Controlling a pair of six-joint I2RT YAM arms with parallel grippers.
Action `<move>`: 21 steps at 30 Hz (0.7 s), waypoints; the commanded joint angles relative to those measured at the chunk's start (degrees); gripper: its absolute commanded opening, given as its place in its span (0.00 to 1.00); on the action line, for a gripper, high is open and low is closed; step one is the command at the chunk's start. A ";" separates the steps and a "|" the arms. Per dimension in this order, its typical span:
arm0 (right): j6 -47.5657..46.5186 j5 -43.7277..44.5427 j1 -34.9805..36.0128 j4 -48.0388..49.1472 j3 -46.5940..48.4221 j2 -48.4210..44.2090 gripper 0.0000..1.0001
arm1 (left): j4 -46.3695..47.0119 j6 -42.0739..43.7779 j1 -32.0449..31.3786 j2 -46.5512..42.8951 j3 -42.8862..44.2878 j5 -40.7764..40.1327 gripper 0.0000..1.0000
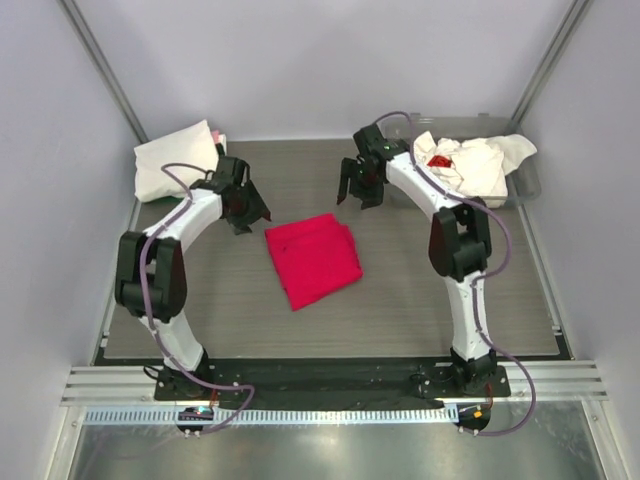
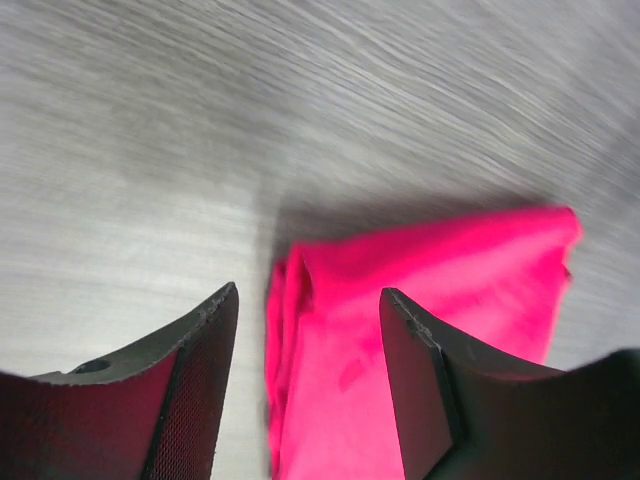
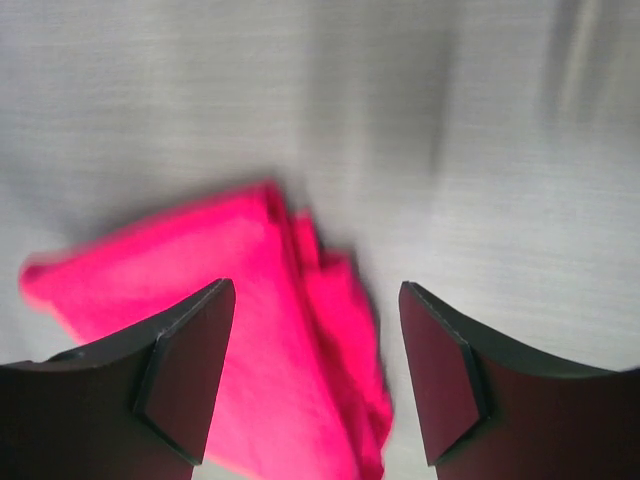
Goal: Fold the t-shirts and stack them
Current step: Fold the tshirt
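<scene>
Tabletop [image 1: 420,310], red t-shirt [image 1: 312,260] near parted jaws

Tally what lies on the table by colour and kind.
Red folded shirt: 1
White folded pile, far left: 1
White crumpled heap, in the tub: 1
Clear tub: 1
Total: 4

**Table Surface and Its Load**

Grey wood-grain table [image 1: 420,310]. A folded red t-shirt [image 1: 312,260] lies flat near the centre. A folded white t-shirt [image 1: 172,160] rests at the far-left corner. A clear tub [image 1: 528,180] stands at the far-right corner.
</scene>
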 commanded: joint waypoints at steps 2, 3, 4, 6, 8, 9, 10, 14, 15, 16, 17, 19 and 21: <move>1.32 -6.01 1.10 10.82 -18.95 -18.86 0.70 | -4.93 2.43 -1.28 -10.41 1.58 -2.74 0.60; 2.11 -6.45 1.10 12.67 -22.64 -20.71 0.68 | -5.45 2.43 -2.16 -11.65 0.88 -4.31 0.60; 3.42 -6.72 1.28 15.65 -29.64 -24.12 0.67 | -5.55 2.34 -2.60 -14.18 -1.04 -4.32 0.60; 4.93 -6.54 1.98 18.21 -36.01 -26.51 0.61 | -5.55 1.82 -3.39 -16.58 -3.33 -3.71 0.59; 6.50 -5.85 3.12 21.12 -43.46 -28.80 0.54 | -5.46 0.76 -3.92 -20.26 -7.36 -3.44 0.57; 6.68 -5.67 3.65 21.99 -45.60 -29.33 0.52 | -5.20 0.41 -4.36 -21.75 -8.95 -3.44 0.57; 6.95 -5.40 4.17 23.57 -47.27 -29.69 0.51 | -5.20 -0.20 -4.62 -23.07 -10.19 -3.44 0.57; 9.49 -3.83 7.60 25.60 -54.22 -30.92 0.37 | -4.76 -1.35 -4.98 -30.62 -16.60 -1.34 0.55; 10.28 -3.65 9.17 25.78 -54.93 -31.44 0.35 | -4.93 -1.35 -5.06 -31.69 -17.31 -1.25 0.55; 11.07 -3.64 10.23 26.04 -55.54 -31.80 0.34 | -5.19 -1.44 -5.07 -32.92 -17.93 -1.16 0.55; 11.69 -3.56 11.20 26.31 -56.68 -32.41 0.34 | -5.46 -1.35 -5.07 -34.76 -18.46 -1.33 0.55; 13.10 -2.51 13.75 26.31 -57.30 -34.69 0.39 | -6.51 -1.44 -4.98 -36.44 -19.25 -1.60 0.54; 13.28 -0.32 14.02 25.35 -57.48 -37.15 0.44 | -7.91 -1.17 -4.98 -38.19 -19.52 -1.77 0.54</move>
